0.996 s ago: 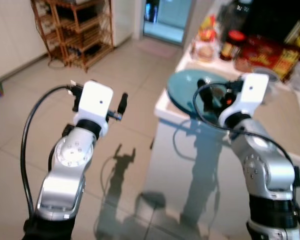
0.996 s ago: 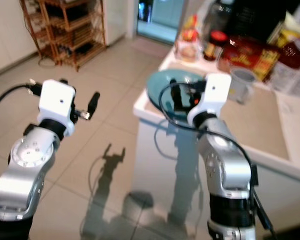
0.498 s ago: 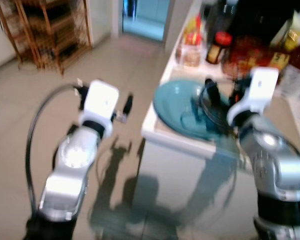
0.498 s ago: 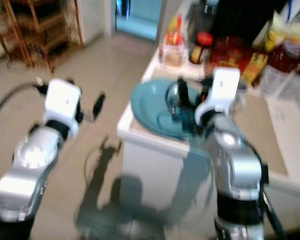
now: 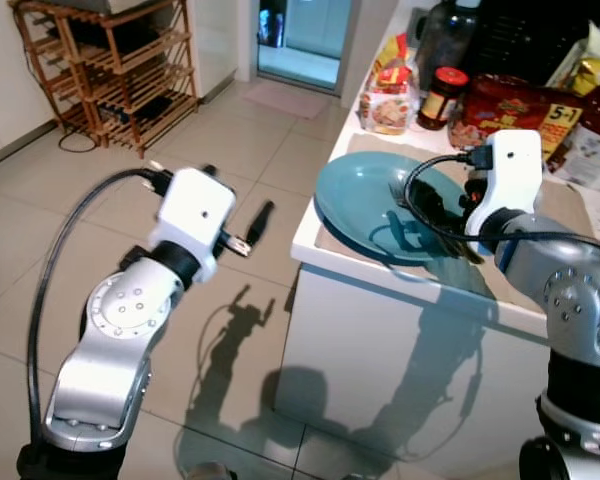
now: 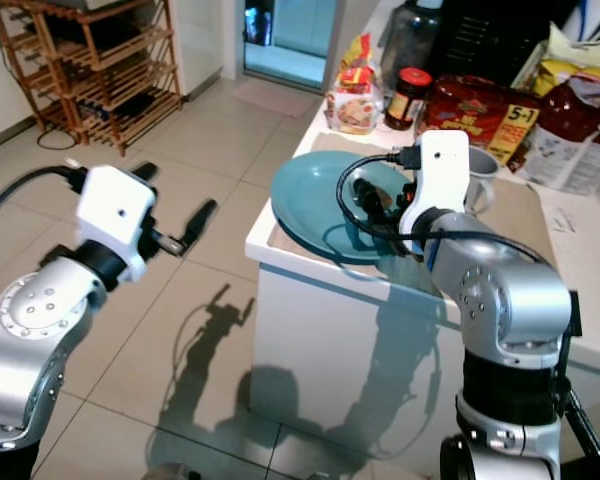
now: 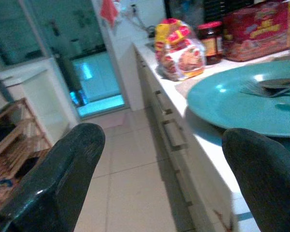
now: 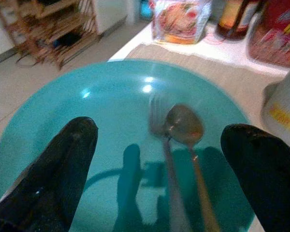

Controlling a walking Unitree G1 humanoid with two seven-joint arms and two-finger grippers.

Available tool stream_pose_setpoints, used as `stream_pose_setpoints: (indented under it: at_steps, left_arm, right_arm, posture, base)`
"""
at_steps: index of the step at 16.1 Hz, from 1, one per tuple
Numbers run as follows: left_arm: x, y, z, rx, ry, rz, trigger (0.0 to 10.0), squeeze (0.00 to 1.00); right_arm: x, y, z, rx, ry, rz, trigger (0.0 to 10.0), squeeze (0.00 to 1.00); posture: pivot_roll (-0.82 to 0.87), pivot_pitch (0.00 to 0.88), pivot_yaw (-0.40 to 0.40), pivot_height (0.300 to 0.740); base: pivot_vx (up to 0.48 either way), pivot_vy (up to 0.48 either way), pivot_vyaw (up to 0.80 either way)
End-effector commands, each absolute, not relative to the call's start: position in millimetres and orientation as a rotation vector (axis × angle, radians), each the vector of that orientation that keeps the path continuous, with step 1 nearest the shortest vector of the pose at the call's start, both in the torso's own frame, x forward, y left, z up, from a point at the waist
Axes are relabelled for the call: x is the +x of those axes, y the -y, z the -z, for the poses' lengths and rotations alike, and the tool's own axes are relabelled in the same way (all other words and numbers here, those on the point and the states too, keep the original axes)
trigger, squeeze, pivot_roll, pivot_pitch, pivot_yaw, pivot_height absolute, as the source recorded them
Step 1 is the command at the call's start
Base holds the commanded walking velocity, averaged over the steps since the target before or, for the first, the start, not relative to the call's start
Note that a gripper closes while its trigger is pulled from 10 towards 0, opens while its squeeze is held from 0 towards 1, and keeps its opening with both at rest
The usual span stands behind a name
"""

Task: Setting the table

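Observation:
A teal plate (image 5: 360,205) lies on a woven placemat at the corner of the white counter (image 5: 380,300). A fork (image 8: 157,116) and a spoon (image 8: 183,126) rest side by side on the plate. My right gripper (image 8: 159,135) hovers low over the plate's near right part, open, one finger on each side of the cutlery and holding nothing. My left gripper (image 7: 164,137) is open and empty, out over the tiled floor to the left of the counter and pointing forward past the plate; one of its fingers (image 5: 261,214) shows in the left eye view.
A pale mug (image 6: 485,178) stands just right of the plate. Behind it are a snack bag (image 5: 388,85), a red-lidded jar (image 5: 442,92) and red packets (image 5: 505,105). A wooden rack (image 5: 110,70) stands far left, with a doorway (image 5: 300,40) beyond the open floor.
The whole picture shifted and blurred as the camera moved, then settled. The right gripper stays over the plate and the left arm keeps its raised pose.

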State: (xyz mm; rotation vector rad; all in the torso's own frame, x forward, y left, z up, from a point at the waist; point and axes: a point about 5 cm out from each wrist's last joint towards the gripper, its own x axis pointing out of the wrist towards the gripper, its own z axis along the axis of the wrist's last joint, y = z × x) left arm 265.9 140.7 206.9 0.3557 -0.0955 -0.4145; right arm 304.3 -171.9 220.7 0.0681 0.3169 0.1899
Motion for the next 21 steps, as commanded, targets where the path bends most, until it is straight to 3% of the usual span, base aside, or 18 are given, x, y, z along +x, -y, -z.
stream_pose_setpoints:
  at_steps: [1, 5, 17, 18, 19, 20, 21]
  left_arm:
    - [265.1, -137.8, -210.4, 0.362, 0.103, 0.442, 10.0, 0.0]
    - [264.5, -133.8, -210.6, 0.362, 0.092, 0.485, 10.0, 0.0]
    - [253.4, -124.6, -204.9, 0.358, 0.048, 0.601, 10.0, 0.0]
    - [251.5, -122.6, -205.5, 0.342, 0.047, 0.625, 10.0, 0.0]
    - [249.8, -121.0, -206.2, 0.332, 0.049, 0.645, 10.0, 0.0]
    - [245.8, -117.3, -208.1, 0.308, 0.055, 0.69, 10.0, 0.0]
    - [242.7, -114.4, -209.2, 0.288, 0.053, 0.725, 10.0, 0.0]
  right_arm:
    - [304.6, 171.9, -219.2, 0.116, -0.38, -0.236, 10.0, 0.0]
    - [312.3, 167.8, -208.2, 0.132, -0.502, -0.246, 10.0, 0.0]
    - [317.6, 169.9, -193.4, 0.146, -0.61, -0.215, 10.0, 0.0]
    - [317.2, 170.2, -191.4, 0.143, -0.622, -0.214, 6.9, 0.0]
    - [317.2, 170.2, -190.7, 0.142, -0.626, -0.215, 4.5, 0.0]
    - [317.4, 170.2, -189.6, 0.14, -0.632, -0.217, 2.7, 0.0]
    - [317.7, 170.3, -189.1, 0.139, -0.634, -0.216, 1.8, 0.0]
  posture:
    - [0.11, 0.048, -0.095, 0.74]
    - [0.12, 0.046, -0.093, 0.74]
    - [0.12, 0.05, -0.099, 0.74]
    - [0.12, 0.049, -0.101, 0.74]
    - [0.12, 0.049, -0.101, 0.74]
    - [0.12, 0.049, -0.101, 0.74]
    - [0.12, 0.049, -0.101, 0.74]
  base:
    - [0.0, 0.0, 0.0]
    - [0.0, 0.0, 0.0]
    - [0.0, 0.0, 0.0]
    - [0.0, 0.0, 0.0]
    - [0.0, 0.0, 0.0]
    - [0.0, 0.0, 0.0]
    - [0.0, 0.0, 0.0]
